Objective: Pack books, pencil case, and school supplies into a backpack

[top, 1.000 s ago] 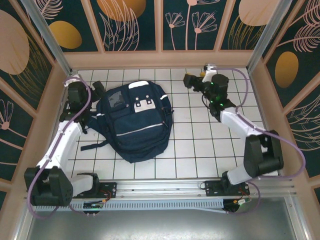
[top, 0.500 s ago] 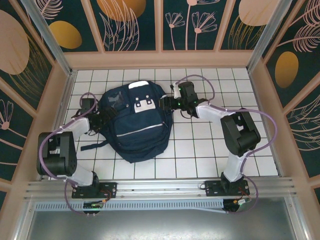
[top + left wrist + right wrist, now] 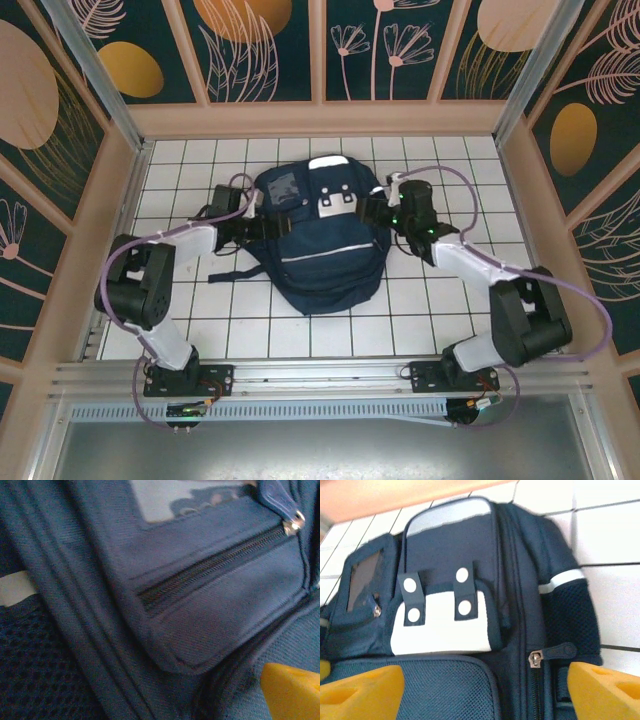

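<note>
Backpack lies flat, front up, mid worktop. Its long axis runs near-far: the top end with the grey strip points at the far wall and the bottom points toward the arm bases. A loose strap trails off its left side.

Left gripper is against the backpack's left flank, upper half. Its jaws are spread and pinch nothing. The left wrist view is tight on blue fabric and a pocket zip, with one yellow finger at the corner.

Right gripper is at the right flank, opposite the left one. Its jaws are spread wide, with yellow fingers far apart low in the right wrist view. Between them are the grey patch and a side zip pull.
</note>
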You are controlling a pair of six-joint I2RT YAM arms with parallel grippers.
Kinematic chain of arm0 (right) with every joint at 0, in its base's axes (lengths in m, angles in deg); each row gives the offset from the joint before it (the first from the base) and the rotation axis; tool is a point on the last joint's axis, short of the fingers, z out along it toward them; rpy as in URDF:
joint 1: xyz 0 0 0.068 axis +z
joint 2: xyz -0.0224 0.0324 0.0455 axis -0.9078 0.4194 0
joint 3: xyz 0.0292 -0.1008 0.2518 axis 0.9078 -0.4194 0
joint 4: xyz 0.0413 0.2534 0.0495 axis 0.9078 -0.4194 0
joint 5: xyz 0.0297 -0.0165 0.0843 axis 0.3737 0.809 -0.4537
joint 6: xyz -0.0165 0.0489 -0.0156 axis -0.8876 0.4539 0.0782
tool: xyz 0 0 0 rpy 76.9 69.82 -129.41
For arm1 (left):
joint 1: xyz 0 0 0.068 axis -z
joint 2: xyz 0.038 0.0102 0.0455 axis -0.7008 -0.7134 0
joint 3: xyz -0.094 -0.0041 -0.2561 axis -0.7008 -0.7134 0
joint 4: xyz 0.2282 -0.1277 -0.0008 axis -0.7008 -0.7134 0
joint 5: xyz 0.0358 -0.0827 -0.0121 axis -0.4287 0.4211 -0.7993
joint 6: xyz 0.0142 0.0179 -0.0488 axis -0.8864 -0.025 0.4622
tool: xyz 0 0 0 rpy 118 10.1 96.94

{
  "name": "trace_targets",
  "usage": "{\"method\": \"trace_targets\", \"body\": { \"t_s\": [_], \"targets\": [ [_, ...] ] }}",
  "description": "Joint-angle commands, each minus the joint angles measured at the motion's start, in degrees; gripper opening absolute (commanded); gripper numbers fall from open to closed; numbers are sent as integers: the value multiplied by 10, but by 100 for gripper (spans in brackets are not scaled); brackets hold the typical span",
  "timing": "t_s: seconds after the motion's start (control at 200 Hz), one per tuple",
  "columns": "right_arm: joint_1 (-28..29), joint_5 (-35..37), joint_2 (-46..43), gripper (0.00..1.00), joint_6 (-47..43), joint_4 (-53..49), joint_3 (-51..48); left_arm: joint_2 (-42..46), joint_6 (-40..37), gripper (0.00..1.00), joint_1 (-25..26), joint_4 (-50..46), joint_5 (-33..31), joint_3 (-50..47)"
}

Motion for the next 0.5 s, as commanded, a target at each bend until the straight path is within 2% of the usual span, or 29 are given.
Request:
{"method": "trace_targets", "body": {
  "t_s": [0.0,0.03,0.09,0.155,0.22,0.265,0.335,0.415,0.495],
  "targets": [
    [-23,109,-63,92,15,58,-45,-27,-59,99,22,28,61,47],
    [-29,126,-82,99,11,85,-64,-27,-64,99,25,27,52,54],
    [-41,163,-120,99,-9,153,-111,-21,-66,99,25,19,20,68],
    [-50,203,-154,99,-58,238,-158,-3,-69,99,25,-1,-44,86],
    [-58,236,-177,99,-133,319,-196,36,-47,99,25,1,-157,84],
    [-62,252,-182,99,-203,394,-230,62,-24,99,24,1,-258,79],
    [-67,290,-174,99,-269,480,-269,104,-26,99,22,17,-381,50],
    [-93,299,-166,99,-265,458,-273,168,-62,99,18,95,-472,-27],
    [-126,278,-149,99,-234,475,-294,237,-138,99,12,250,-492,-139]
  ]
}}
